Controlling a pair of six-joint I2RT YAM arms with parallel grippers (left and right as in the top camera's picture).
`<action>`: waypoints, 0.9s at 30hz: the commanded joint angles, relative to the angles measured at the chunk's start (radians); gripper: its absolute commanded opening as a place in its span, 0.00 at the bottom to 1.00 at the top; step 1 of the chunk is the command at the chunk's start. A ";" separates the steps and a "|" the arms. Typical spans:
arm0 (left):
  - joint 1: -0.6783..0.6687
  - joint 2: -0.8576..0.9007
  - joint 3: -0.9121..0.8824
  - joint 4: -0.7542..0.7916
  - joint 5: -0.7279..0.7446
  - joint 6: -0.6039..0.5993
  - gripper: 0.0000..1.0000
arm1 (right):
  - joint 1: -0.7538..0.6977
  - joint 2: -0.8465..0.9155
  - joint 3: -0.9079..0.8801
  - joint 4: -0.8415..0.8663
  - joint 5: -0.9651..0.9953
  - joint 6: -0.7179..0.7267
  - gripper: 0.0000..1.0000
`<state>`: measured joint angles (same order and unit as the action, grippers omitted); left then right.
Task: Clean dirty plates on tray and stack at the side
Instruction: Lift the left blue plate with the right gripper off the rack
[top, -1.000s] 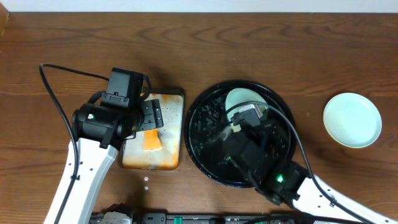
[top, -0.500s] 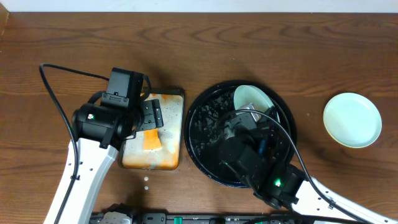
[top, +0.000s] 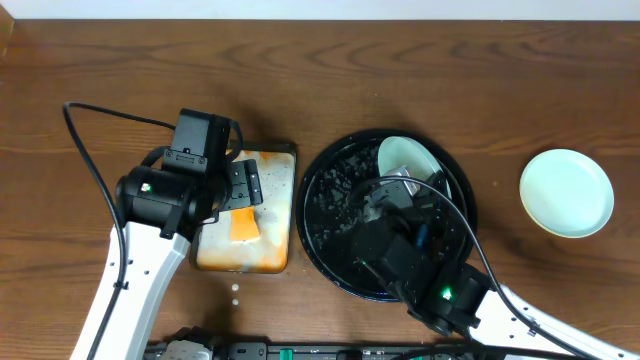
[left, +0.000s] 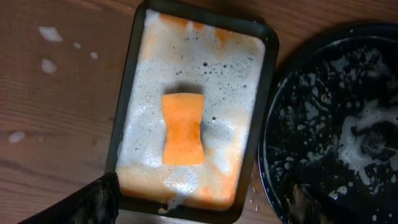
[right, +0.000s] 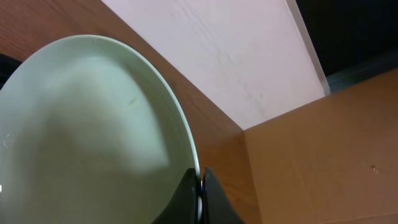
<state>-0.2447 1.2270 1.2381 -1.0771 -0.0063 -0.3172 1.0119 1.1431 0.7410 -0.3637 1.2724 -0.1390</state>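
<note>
My right gripper (top: 408, 186) is shut on the rim of a pale mint-blue plate (top: 404, 157) and holds it tilted above the far part of the round black tray (top: 318, 222). In the right wrist view the fingers (right: 200, 182) pinch the plate's edge (right: 93, 124). A second mint-blue plate (top: 566, 192) lies on the bare wood at the right. The pale yellow plate is not in view. My left gripper (top: 240, 192) is open and empty over the rectangular tray; its fingers (left: 199, 208) spread wide in the left wrist view.
An orange sponge (left: 183, 129) lies in the foam of the rectangular orange-stained tray (left: 266, 93), left of the black tray (left: 329, 124). It also shows in the overhead view (top: 244, 226). Suds drops dot the wood (top: 235, 290).
My right arm has shifted slightly and the held plate has tipped up and moved a little right. The left arm has not moved.
</note>
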 joint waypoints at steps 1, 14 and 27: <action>0.004 -0.004 0.003 -0.006 -0.008 0.000 0.83 | 0.005 -0.013 0.014 0.008 0.032 0.000 0.01; 0.004 -0.004 0.003 -0.006 -0.008 0.000 0.83 | 0.005 -0.013 0.014 0.009 0.032 0.003 0.01; 0.004 -0.004 0.003 -0.006 -0.008 0.000 0.83 | 0.005 -0.013 0.014 0.009 0.013 0.003 0.01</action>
<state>-0.2447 1.2270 1.2381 -1.0771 -0.0063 -0.3172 1.0119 1.1431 0.7410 -0.3603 1.2709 -0.1394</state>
